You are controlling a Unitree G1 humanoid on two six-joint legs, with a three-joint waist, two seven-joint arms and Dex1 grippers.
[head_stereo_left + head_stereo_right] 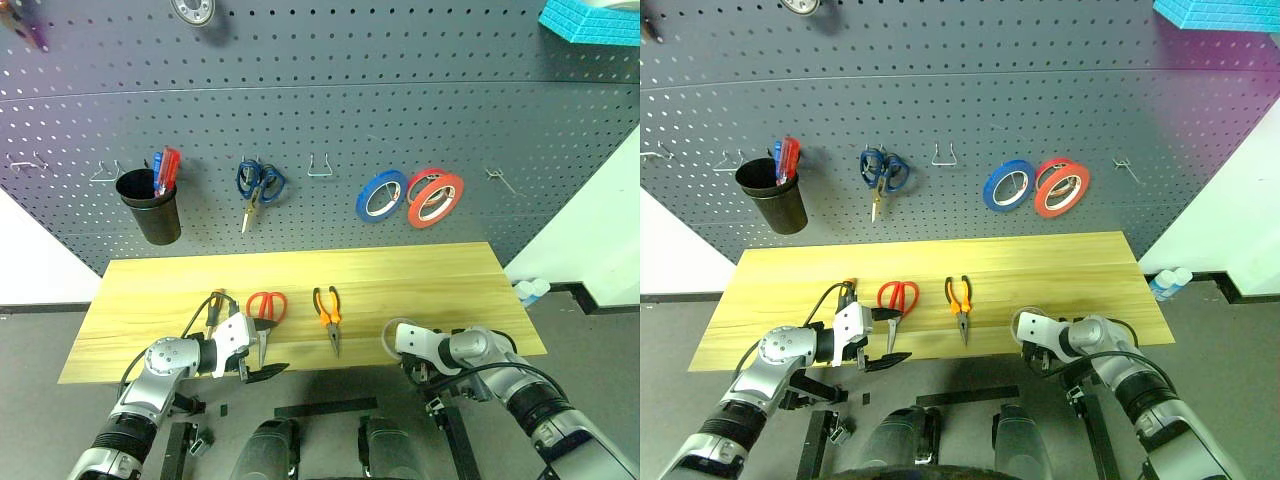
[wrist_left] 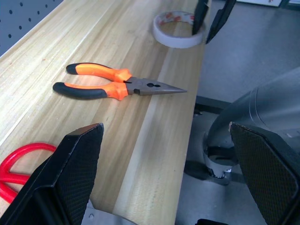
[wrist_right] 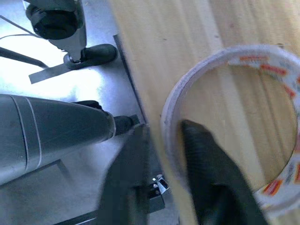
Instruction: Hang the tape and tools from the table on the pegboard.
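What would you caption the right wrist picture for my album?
Right hand pinching the wall of the tape at the table edge.

On the tabletop, near its front edge, from left: screwdriver, scissors, pliers, tape toward the right corner

Grey floor; white wall; blue foam block

A workshop-style tool station — likely a robot test setup.
A large dark grey perforated pegboard carries metal hooks, blue-handled scissors, blue and red tape rolls and a black cup of red and blue items — above a long light yellowish wood-plank table on a grey floor.
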